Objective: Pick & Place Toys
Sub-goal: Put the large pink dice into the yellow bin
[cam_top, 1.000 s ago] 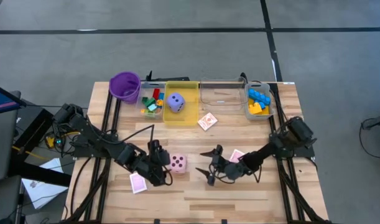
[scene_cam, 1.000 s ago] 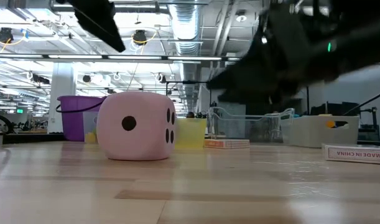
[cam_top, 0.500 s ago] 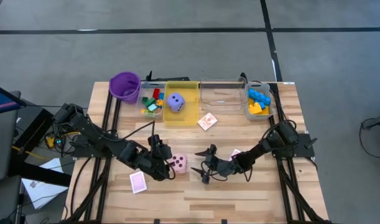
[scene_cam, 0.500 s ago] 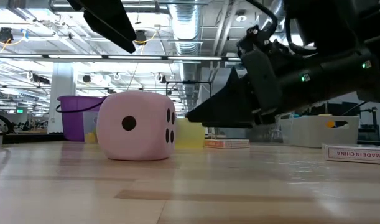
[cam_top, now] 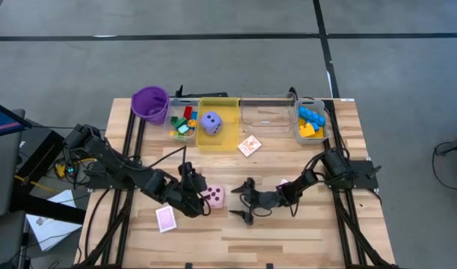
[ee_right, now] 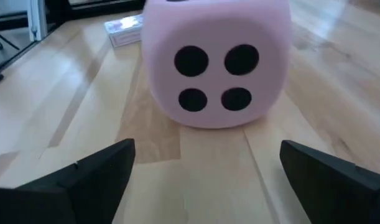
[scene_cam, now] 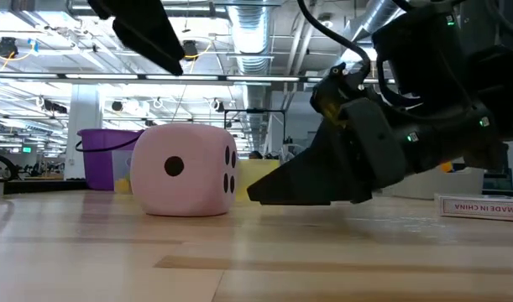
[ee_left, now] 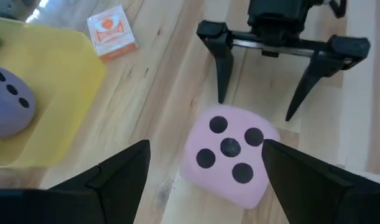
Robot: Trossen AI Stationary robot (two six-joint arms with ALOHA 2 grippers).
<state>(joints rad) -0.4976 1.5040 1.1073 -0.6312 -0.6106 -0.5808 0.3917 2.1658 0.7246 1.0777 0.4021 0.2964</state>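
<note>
Both grippers' fingers are spreading wide and empty around the pink die [cam_top: 214,196] on the worktop [cam_top: 303,239]; purple die [cam_top: 211,122] and bricks [cam_top: 311,121] already binned, cards [cam_top: 165,219] remaining.

Both arms are dark, near-black, built of chunky jointed segments with loose black cables looping alongside. Gear off the table's left edge carries a yellow-and-green patch near the left arm's base at 9 o'clock. The right arm [cam_top: 340,168] has a boxy, angular wrist housing with small green indicator lights. The left gripper [ee_left: 202,168] has two flat, wedge-shaped black fingers [ee_left: 112,177] tapering to points. The right gripper [ee_right: 205,168] has matching matte black fingers [ee_right: 90,177], slim and blade-like, on a crossbar.
</note>
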